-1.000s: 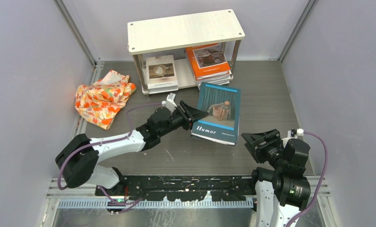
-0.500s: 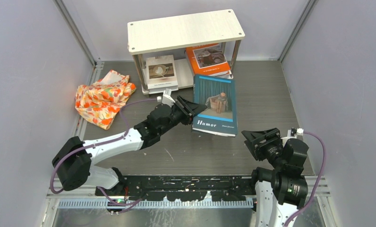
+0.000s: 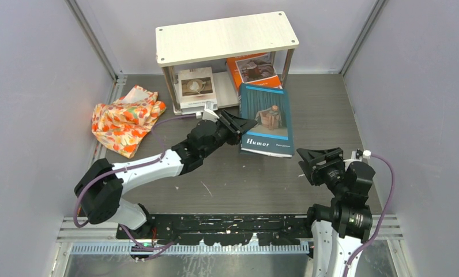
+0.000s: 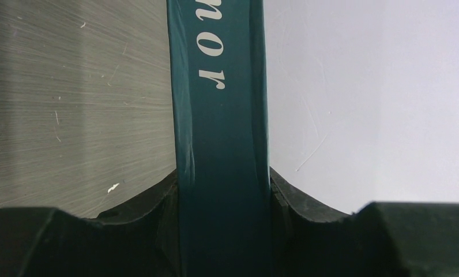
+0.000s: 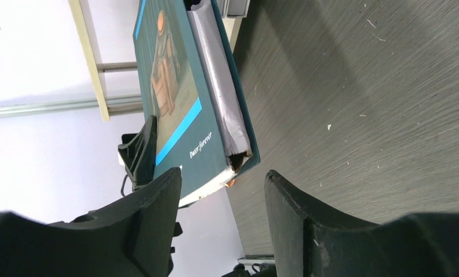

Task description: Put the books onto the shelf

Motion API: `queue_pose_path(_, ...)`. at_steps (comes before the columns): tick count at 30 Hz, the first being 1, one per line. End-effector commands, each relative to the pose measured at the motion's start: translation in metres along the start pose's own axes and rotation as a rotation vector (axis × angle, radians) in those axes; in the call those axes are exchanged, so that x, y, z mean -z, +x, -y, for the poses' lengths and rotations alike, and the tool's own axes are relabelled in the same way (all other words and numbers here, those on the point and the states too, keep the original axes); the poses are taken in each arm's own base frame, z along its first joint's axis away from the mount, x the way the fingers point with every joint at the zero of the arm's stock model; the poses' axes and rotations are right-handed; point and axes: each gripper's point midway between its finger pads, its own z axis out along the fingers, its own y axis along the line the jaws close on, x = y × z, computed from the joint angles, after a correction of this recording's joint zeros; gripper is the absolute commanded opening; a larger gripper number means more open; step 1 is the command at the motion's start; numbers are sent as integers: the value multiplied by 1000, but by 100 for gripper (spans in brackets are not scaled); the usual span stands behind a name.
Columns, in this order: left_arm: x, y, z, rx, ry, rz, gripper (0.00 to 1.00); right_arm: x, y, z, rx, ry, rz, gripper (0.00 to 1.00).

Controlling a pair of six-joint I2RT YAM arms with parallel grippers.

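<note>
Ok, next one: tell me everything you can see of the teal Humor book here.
The teal Humor book is a flat, large volume with a teal cover, bright blue bands, a brownish picture, a white title and a pale page block. It lies cover-up. Its far end overlaps the orange book at the lower tier of the shelf. The left gripper is shut on its left edge beside the title. Its near end looks raised off the table.

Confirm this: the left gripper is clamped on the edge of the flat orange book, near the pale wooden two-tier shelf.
Wrong book: the left gripper is clamped on the flat teal "Humor" book, as the left wrist view shows.
</note>
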Motion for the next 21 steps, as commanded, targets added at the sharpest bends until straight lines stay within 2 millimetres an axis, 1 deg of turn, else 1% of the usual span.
queue_pose_path(1,-3,-16,56,26,154,61,45,-11,-18,-23,19,-70,43,60)
queue_pose_path(3,-5,-19,56,27,152,72,45,-18,-28,-27,41,-55,57,60)
queue_pose_path(5,-6,-22,57,27,150,82,45,-24,-40,-38,78,-50,81,60)
queue_pose_path(7,-5,-26,58,26,149,90,45,-29,-52,-53,117,-52,109,60)
queue_pose_path(8,-5,-29,58,26,148,97,45,-35,-60,-56,129,-26,114,60)
queue_pose_path(12,0,-37,58,16,137,117,45,-51,-93,-78,229,21,172,61)
queue_pose_path(15,4,-43,55,10,125,131,45,-70,-122,-96,293,60,207,61)
queue_pose_path(17,7,-47,52,8,119,144,45,-87,-138,-102,310,86,212,62)
queue_pose_path(19,9,-52,50,4,111,155,45,-105,-148,-107,326,100,205,63)
queue_pose_path(21,10,-57,48,3,105,169,45,-124,-149,-108,381,139,184,63)
